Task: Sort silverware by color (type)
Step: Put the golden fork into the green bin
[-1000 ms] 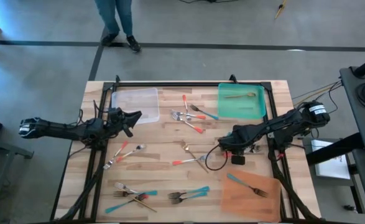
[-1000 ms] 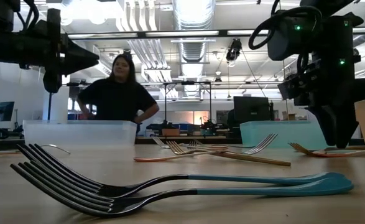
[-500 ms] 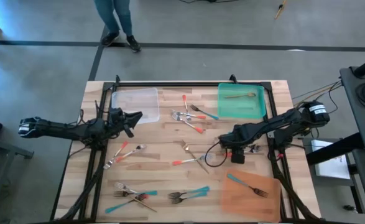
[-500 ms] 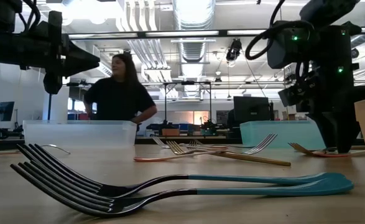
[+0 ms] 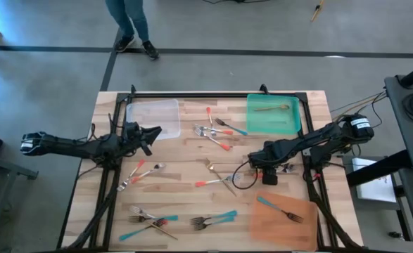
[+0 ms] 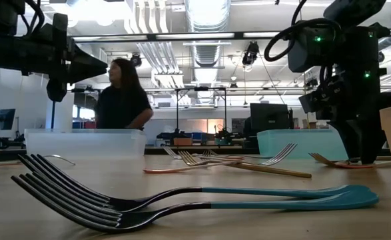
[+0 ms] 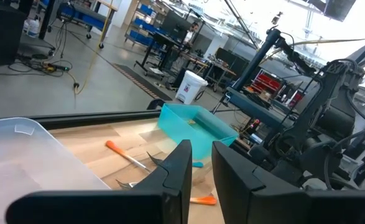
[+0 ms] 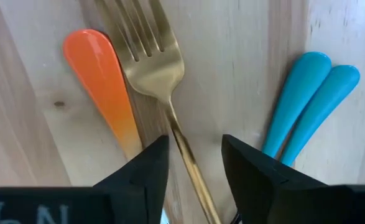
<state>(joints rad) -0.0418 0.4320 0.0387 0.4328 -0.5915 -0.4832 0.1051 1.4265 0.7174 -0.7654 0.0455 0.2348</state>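
Gold fork (image 8: 163,93) lies between right gripper's (image 8: 194,152) parted, empty jaws; no readable writing.

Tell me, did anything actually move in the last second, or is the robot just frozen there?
Very little moved. The right gripper crept slightly away from the table's middle, toward its own side, and now hangs low, open, with its fingers either side of the gold fork. Nothing was picked up or let go. The person behind the table turned aside. The left gripper stayed raised by the clear tray, and the silverware did not shift.
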